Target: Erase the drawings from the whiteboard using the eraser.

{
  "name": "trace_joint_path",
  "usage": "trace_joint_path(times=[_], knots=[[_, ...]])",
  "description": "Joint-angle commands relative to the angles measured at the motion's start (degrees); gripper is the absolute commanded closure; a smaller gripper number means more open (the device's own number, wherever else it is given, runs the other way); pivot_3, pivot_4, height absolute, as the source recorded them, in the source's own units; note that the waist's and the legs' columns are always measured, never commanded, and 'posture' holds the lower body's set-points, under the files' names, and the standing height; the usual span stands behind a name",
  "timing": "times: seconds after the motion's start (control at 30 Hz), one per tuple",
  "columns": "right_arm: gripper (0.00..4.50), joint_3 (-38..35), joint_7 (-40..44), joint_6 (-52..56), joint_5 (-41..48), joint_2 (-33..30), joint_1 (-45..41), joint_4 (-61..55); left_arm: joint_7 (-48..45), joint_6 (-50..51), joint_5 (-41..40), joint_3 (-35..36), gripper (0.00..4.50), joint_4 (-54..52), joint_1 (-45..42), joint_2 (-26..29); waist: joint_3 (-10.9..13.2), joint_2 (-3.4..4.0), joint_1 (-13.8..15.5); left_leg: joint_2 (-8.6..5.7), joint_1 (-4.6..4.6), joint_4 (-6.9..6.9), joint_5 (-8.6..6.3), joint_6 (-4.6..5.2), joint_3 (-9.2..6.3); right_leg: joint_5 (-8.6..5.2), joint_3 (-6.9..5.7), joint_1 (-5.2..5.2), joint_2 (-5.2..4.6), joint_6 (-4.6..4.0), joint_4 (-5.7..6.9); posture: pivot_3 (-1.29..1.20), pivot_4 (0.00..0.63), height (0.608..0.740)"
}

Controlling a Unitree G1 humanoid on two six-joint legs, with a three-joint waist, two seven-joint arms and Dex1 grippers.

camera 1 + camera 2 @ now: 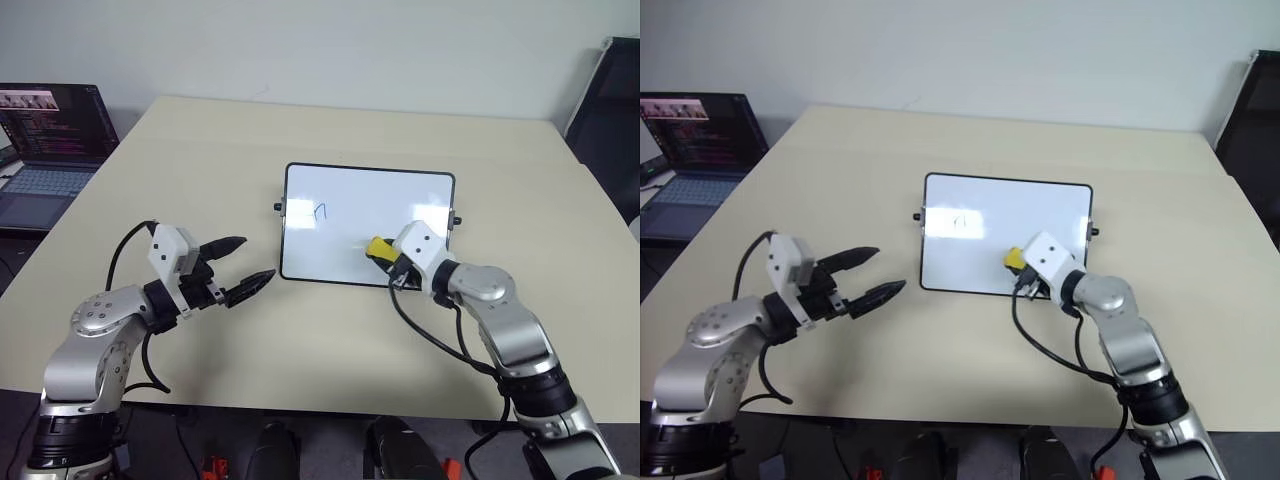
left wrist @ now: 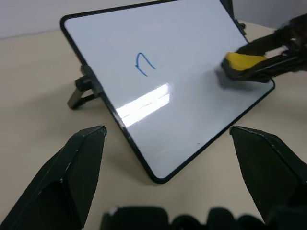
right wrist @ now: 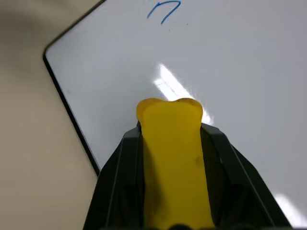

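While clamped in the right pincer [image 1: 388,256], eraser [image 1: 378,246] pressed yellow side up against whiteboard [image 1: 350,205] on its near part just right of the middle, both black fingers shut on it from the sides. Whiteboard propped at a tilt near the middle of the beige surface [image 1: 300,130], thin black frame all round, rounded corners, small black knobs at both short sides. One drawing [image 1: 321,211] visible, a blue arch on the left half of the board, well apart from the eraser; broad bare white between the two, glossy with a glare streak. No other marks made out. Left pincer [image 1: 246,270] open wide, fingers spread and pointing toward the board's near left corner, hovering above the surface just short of the frame and touching nothing. Plenty of bare surface beyond the board's far edge, to its right and along the near edge in front of both arms. Laptop [image 1: 50,150] open off the surface's left edge, screen lit, well away from the board. Dark chair [image 1: 612,110] standing past the far right corner. From the left wrist view, near long edge of the frame resting on the surface, left knob and stand foot jutting out beside it.
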Motion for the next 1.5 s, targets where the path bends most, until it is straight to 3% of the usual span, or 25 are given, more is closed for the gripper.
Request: trace_joint_path(times=[0.03, 0.33, 0.87, 1.2, 1.5], knots=[[3.26, -3.5, 0.3, 2.1, 4.7, -1.0, 2.1, -7.1, 1.7, 1.2, -1.5, 2.3, 0.00, -4.1, 0.3, 0.6, 0.0, 0.00, 0.0, 0.00, 0.00, 0.00, -0.02, -0.03, 0.00, -0.03, 0.00, 0.00, 0.00, 0.02, 0.00, 0.00, 0.150, 0.740], [3.26, -3.5, -3.8, 1.2, 8.2, 0.0, 5.0, -11.8, 6.4, 7.5, -2.9, 1.7, 0.00, -10.1, -2.3, 1.1, 0.0, 0.01, -0.1, -0.01, 0.02, 0.04, -0.02, -0.04, 0.00, -0.09, 0.02, -0.01, 0.00, -0.07, 0.00, 0.00, 0.150, 0.740], [3.26, 1.8, -3.8, -2.8, 7.0, -3.3, 0.8, -7.6, 8.0, 6.4, -2.2, 2.1, 0.00, -10.3, 0.0, 0.5, 0.0, 0.01, -0.2, -0.01, 0.01, 0.04, -0.02, -0.04, 0.01, -0.09, 0.01, 0.00, 0.00, -0.07, 0.00, 0.00, 0.150, 0.740], [3.26, 9.4, -8.1, -8.9, -0.8, 3.2, -14.8, 9.2, 5.4, 2.6, -0.6, 2.4, 0.00, -4.9, -1.1, 1.4, 0.0, 0.01, -0.2, 0.00, 0.01, 0.03, -0.03, -0.04, 0.00, -0.05, 0.00, -0.01, 0.01, -0.02, 0.00, 0.00, 0.150, 0.740], [3.26, 11.9, -12.7, -23.6, -8.9, 8.7, -31.3, 37.6, 2.8, -0.7, 0.9, 0.5, 0.00, -1.5, -1.9, 0.4, 0.0, 0.03, -0.3, 0.01, 0.01, 0.00, -0.03, -0.04, 0.00, 0.10, -0.05, -0.02, 0.01, 0.21, 0.01, 0.00, 0.150, 0.740]])
